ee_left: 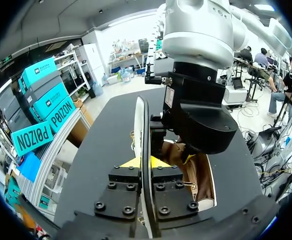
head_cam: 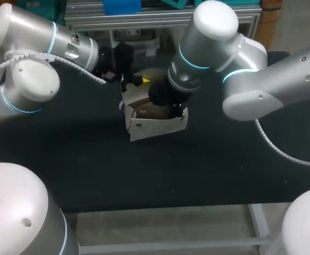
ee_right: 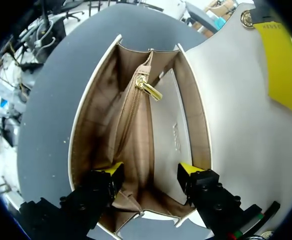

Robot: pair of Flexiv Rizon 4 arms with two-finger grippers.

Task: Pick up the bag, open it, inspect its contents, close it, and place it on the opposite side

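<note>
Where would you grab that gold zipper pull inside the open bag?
Probably from above, through the bag's open mouth: the gold zipper pull sits atop the middle pocket, clear of both walls, so the right tool can pinch its sides.

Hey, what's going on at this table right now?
The left gripper is shut on the flap of a white handbag on the black table, holding it open. The right gripper hangs over the bag's mouth with its fingers open, looking into the tan interior and its zipped middle pocket. The bag is being inspected and is not yet closed.
</note>
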